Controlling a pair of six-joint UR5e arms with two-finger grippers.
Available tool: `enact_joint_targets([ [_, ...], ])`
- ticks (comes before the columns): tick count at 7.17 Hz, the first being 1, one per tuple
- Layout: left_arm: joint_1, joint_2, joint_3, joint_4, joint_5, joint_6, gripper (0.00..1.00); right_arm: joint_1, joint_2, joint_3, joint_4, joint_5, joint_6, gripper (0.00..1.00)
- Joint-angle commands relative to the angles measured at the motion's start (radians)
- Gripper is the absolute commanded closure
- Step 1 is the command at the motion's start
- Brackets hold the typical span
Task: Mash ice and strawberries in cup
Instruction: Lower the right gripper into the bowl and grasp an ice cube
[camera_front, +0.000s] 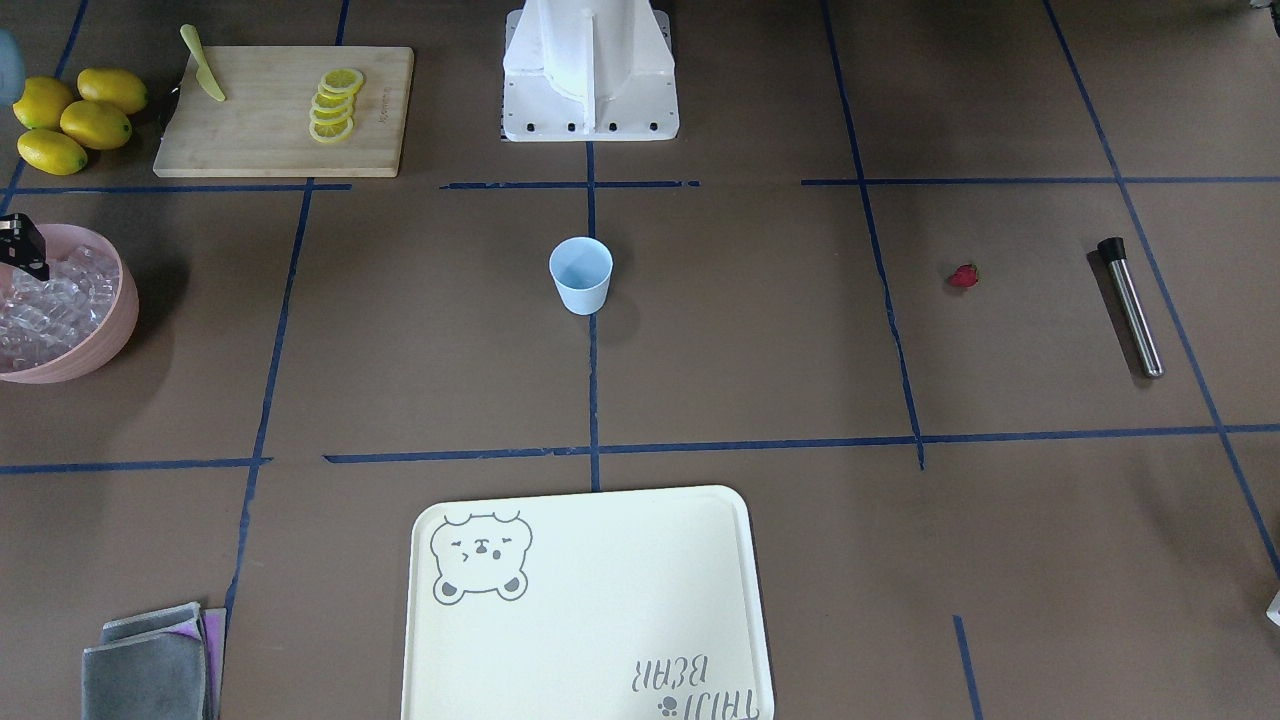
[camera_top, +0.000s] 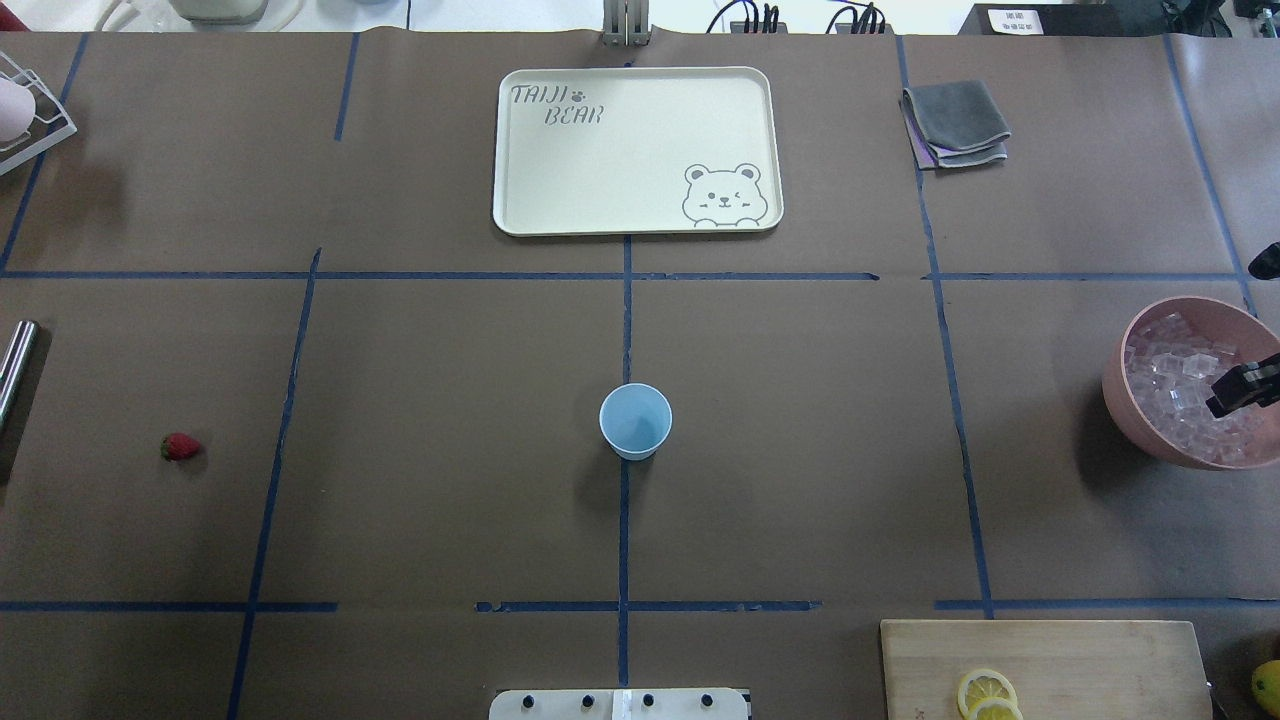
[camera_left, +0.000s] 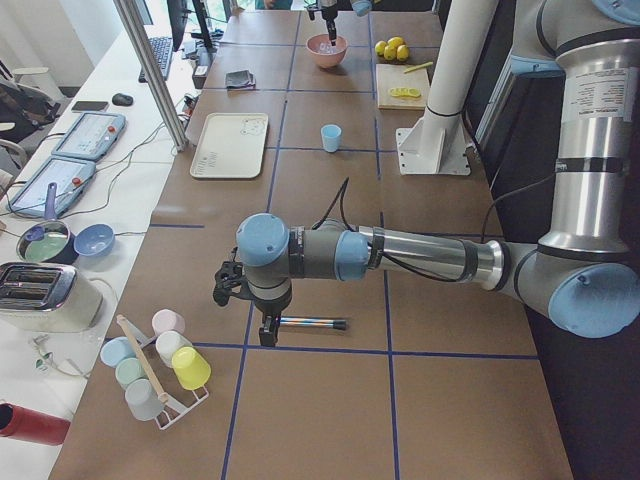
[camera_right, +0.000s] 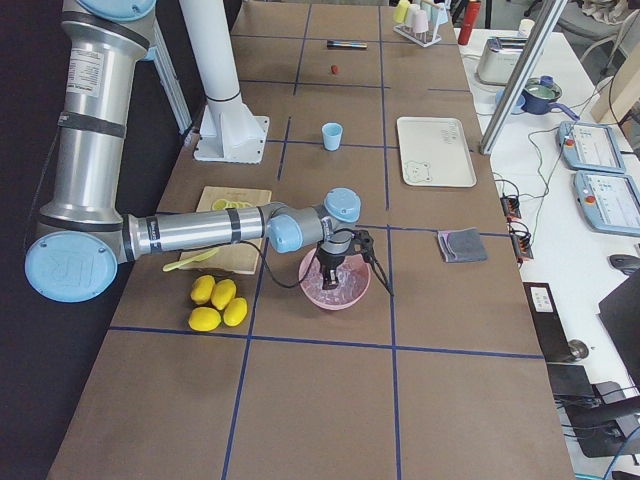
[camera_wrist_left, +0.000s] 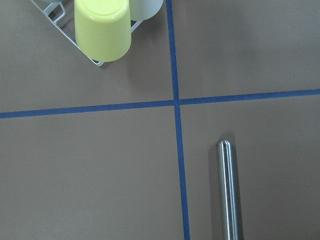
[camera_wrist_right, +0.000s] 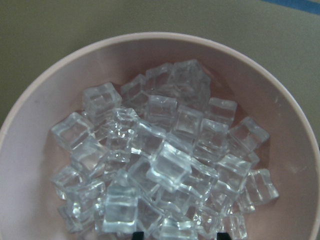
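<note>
The pale blue cup (camera_top: 635, 421) stands upright and empty at the table's middle, also in the front view (camera_front: 580, 275). The small red strawberry (camera_top: 180, 446) lies alone on the paper to the robot's left. The ice (camera_wrist_right: 160, 165) is a heap of clear cubes in a pink bowl (camera_top: 1125, 400). My right gripper (camera_top: 1240, 388) hangs over the bowl just above the ice, open, its fingertips (camera_wrist_right: 138, 237) apart at the right wrist view's bottom edge. My left gripper (camera_left: 250, 300) hovers by a steel muddler (camera_wrist_left: 227, 190); I cannot tell whether it is open or shut.
A cream bear tray (camera_top: 520, 150) lies beyond the cup. A wooden cutting board (camera_front: 270, 140) holds lemon slices and a green knife, with whole lemons (camera_front: 75, 120) beside it. Folded grey cloths (camera_top: 955, 125) lie far right. A rack of coloured cups (camera_left: 155, 365) stands near the muddler.
</note>
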Motion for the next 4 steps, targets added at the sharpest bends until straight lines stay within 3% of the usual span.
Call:
enact_joint_targets([
  [1, 0.000, 0.000, 0.000, 0.000, 0.000, 0.000, 0.00, -0.010, -0.001, -0.001, -0.003, -0.008, 0.000, 0.42],
  [4, 0.000, 0.000, 0.000, 0.000, 0.000, 0.000, 0.00, -0.014, 0.000, -0.015, 0.000, -0.017, 0.000, 0.42],
])
